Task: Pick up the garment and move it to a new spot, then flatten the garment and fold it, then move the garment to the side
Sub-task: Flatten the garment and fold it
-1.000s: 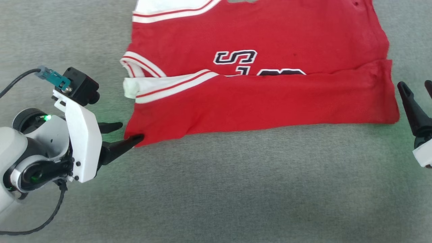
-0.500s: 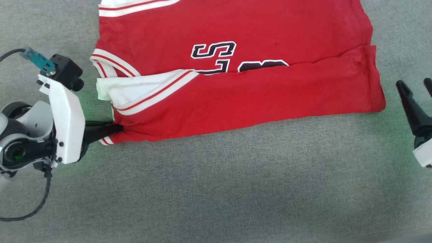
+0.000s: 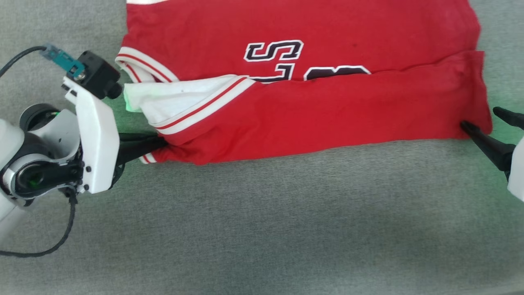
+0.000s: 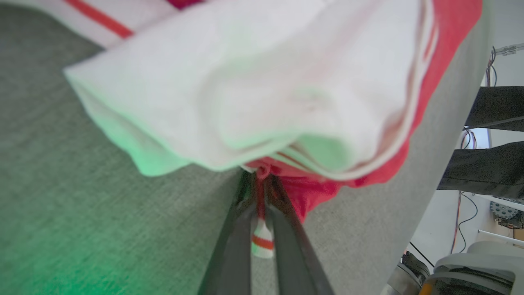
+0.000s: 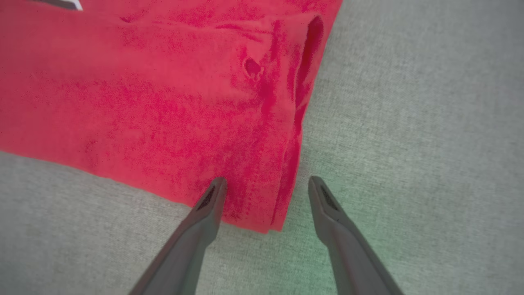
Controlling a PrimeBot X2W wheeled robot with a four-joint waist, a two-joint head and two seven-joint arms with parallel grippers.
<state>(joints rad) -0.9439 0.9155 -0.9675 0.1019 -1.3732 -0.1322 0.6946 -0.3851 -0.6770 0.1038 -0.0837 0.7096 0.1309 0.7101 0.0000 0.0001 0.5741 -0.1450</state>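
Note:
The garment (image 3: 311,110) is a red jersey with white striped trim and black characters, spread across the grey surface with its near part folded over. My left gripper (image 3: 161,144) is shut on the garment's near left corner; in the left wrist view the two fingers pinch red fabric (image 4: 258,192) with a striped bit (image 4: 262,241) hanging between them, and a white sleeve (image 4: 245,86) bulges above. My right gripper (image 3: 485,119) stands open at the near right corner, and in the right wrist view (image 5: 265,184) the fingers straddle the red corner (image 5: 262,205).
Grey carpet-like surface (image 3: 286,229) stretches in front of the garment. Past the surface's edge in the left wrist view are dark bars (image 4: 491,106), cables and a pale machine part (image 4: 475,266).
My left gripper has shut on the garment's near left corner and bunched it. My right gripper has moved in around the near right corner, still open. The head view has shifted too.

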